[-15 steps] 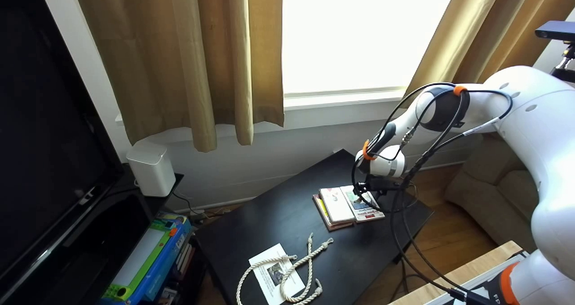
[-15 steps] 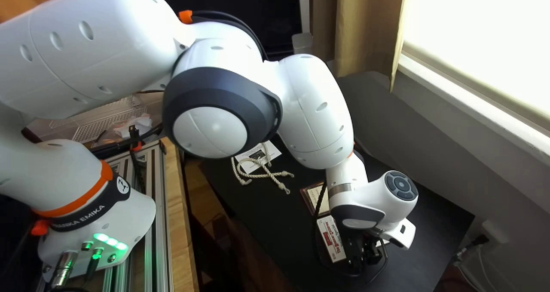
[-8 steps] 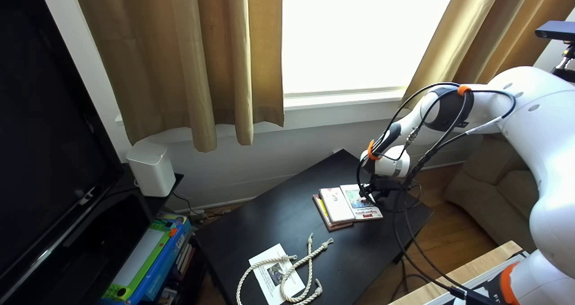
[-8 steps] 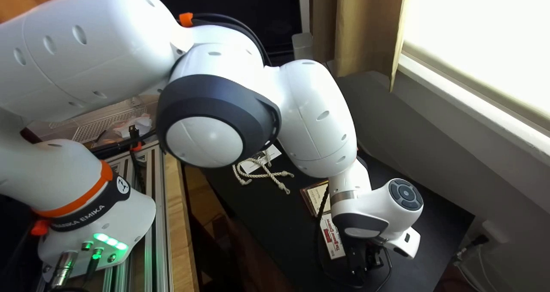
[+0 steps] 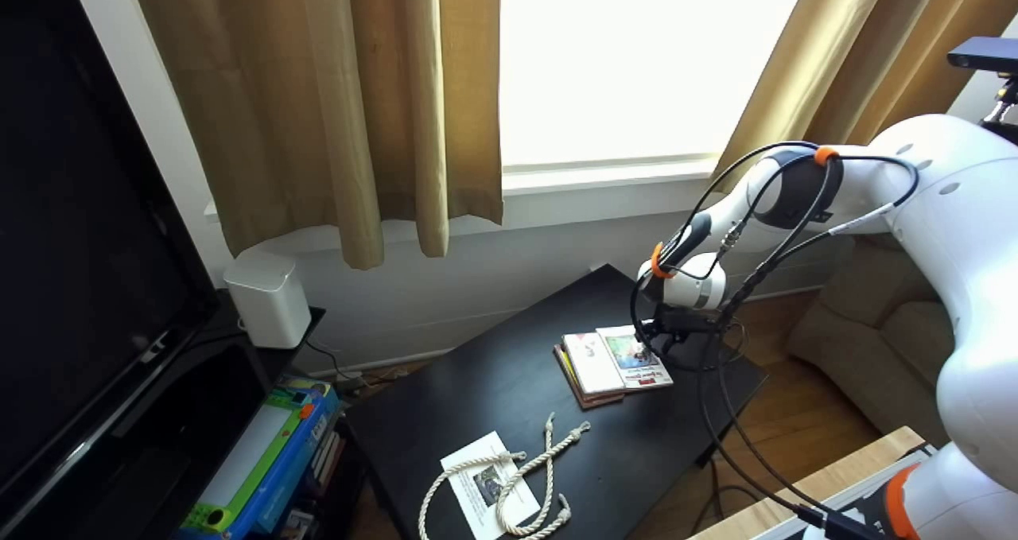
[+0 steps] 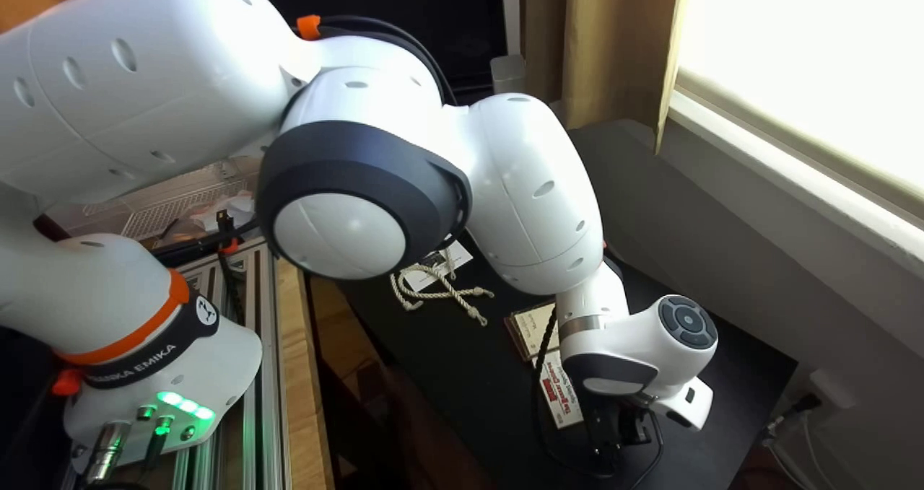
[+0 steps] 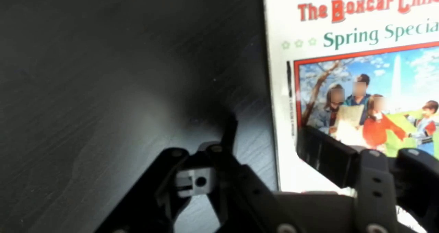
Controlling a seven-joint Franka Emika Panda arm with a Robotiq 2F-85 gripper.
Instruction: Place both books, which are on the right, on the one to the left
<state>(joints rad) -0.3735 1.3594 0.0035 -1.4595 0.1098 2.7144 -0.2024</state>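
**Gripper [image 7: 269,131] astride the edge of The Boxcar Children book [image 7: 353,85], fingers [image 7: 327,157] parted**

All positions are referenced to The Boxcar Children book.

The white robot arm [image 6: 530,194] extends over it, and the wrist end conceals part of its cover in both exterior views. The black table [image 5: 477,381] extends beneath it. A cream twisted rope [image 5: 549,449] lies well apart from it, on the side away from the wrist end; a printed sheet [image 5: 482,516] lies under the rope.

A lower book [image 5: 602,402] with a reddish-brown border lies just beside The Boxcar Children book, on the rope's side. A pale-covered book [image 5: 594,363] rests flat on this lower book. In an exterior view the facing edges of the pale-covered book and The Boxcar Children book meet; whether one overlaps the other cannot be determined.

The Boxcar Children book lies face up, directly under the gripper. Gripper condition: released, the two fingers spread partway. In the wrist view, one finger stands outside the side edge facing away from the pale-covered book, over the table; the other stands over the cover picture. The edge runs between them. Contact between fingertip and cover cannot be determined.
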